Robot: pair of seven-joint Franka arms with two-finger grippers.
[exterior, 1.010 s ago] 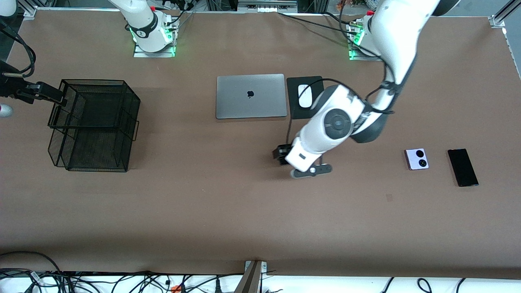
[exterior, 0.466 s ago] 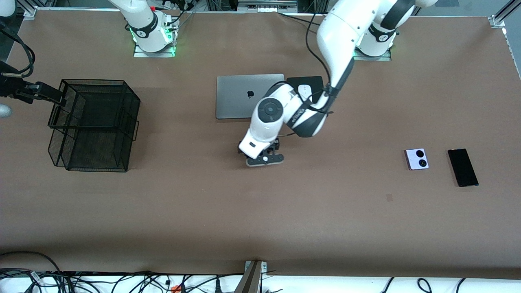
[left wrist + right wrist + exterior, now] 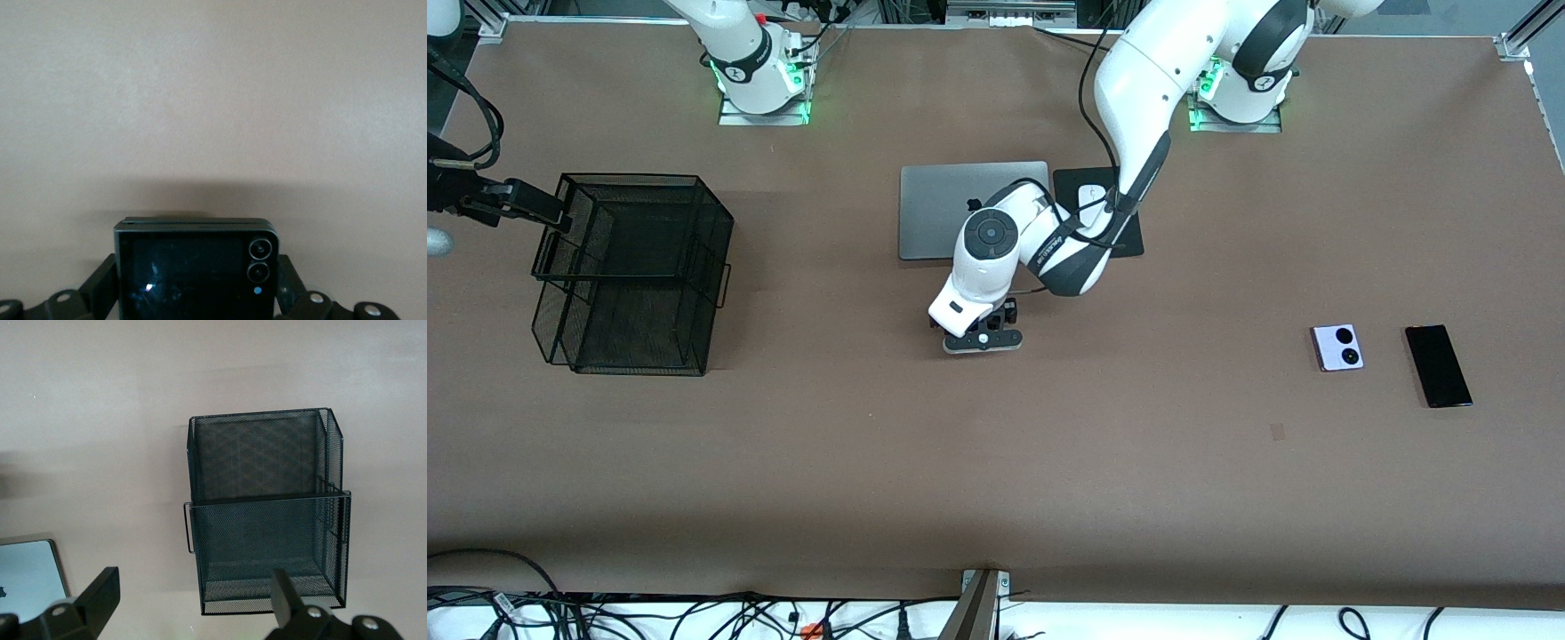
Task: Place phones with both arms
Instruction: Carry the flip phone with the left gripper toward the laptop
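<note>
The left claw [image 3: 983, 340] hangs over bare brown table [image 3: 996, 462] at the middle, just nearer the front camera than the laptop [image 3: 938, 209], clenched on the flip phone [image 3: 195, 267]. In the left wrist view its black fingers [image 3: 100, 283] press both side edges of the phone: a square, glossy dark face in a grey metal rim, with two ringed lenses and a blue dot by one edge. From the front the phone is hidden under the wrist.

Open table runs wide around this claw: at its 6 o'clock in the front view, smooth matte brown reaches the table's near edge; at 9 o'clock a clear stretch leads to the basket [image 3: 636, 271]. At 12 o'clock sits the flat grey laptop, with the white mouse [image 3: 1089, 196] on a black pad [image 3: 1129, 240] beside it.

The lavender phone [image 3: 1337, 347], small and square with two black lenses, lies at the claw's 3 o'clock, well apart; the slab [image 3: 1438, 365], long, black and glossy, lies just beside it toward the left arm's end, not touching.

The right claw [image 3: 193, 607] waits over the table at the right arm's end, beside the basket, its fingers spread and holding nothing. The basket is black wire mesh, boxy and open-topped, with a thin wire handle on one side.
</note>
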